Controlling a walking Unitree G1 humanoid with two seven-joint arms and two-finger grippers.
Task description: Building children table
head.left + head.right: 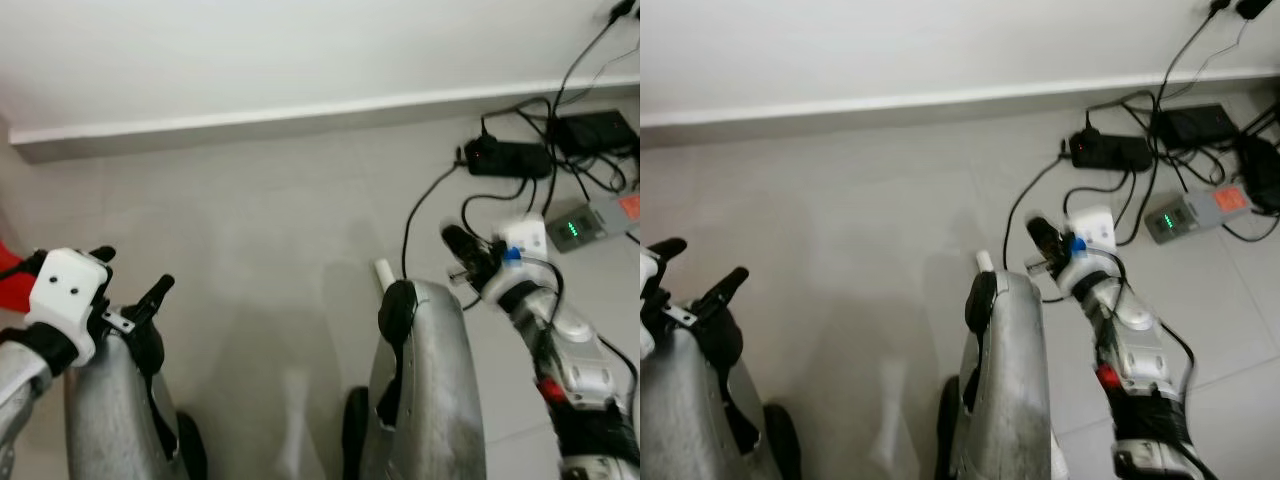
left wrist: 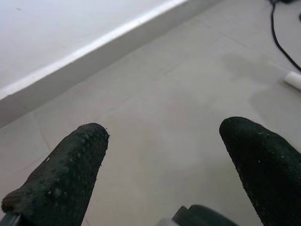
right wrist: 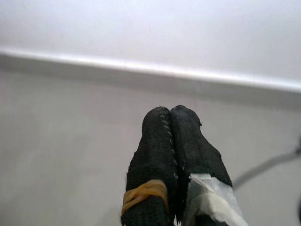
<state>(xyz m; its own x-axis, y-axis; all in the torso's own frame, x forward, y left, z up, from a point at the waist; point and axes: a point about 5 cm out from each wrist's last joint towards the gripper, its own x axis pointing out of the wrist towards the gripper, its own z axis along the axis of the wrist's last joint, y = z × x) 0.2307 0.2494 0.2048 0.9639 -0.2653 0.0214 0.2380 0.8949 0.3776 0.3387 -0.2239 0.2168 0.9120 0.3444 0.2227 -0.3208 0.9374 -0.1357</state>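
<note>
My left gripper (image 1: 132, 272) is held open at the left, above grey floor tiles, with nothing between its fingers (image 2: 70, 165). On the right, my right gripper (image 1: 455, 240) is shut and empty, its fingertips (image 3: 162, 122) pressed together and pointing towards the wall. A short white cylinder (image 1: 383, 270) lies on the floor between the two grippers. Its near end is hidden behind my silver right knee (image 1: 425, 360). The white cylinder (image 2: 294, 80) also appears in the left wrist view.
A white wall with a baseboard (image 1: 300, 115) runs across the far side. At the back right lie a black power strip (image 1: 508, 158), tangled cables (image 1: 560, 120) and a grey box with a green display (image 1: 578, 225). Something red (image 1: 6, 262) shows at the left edge.
</note>
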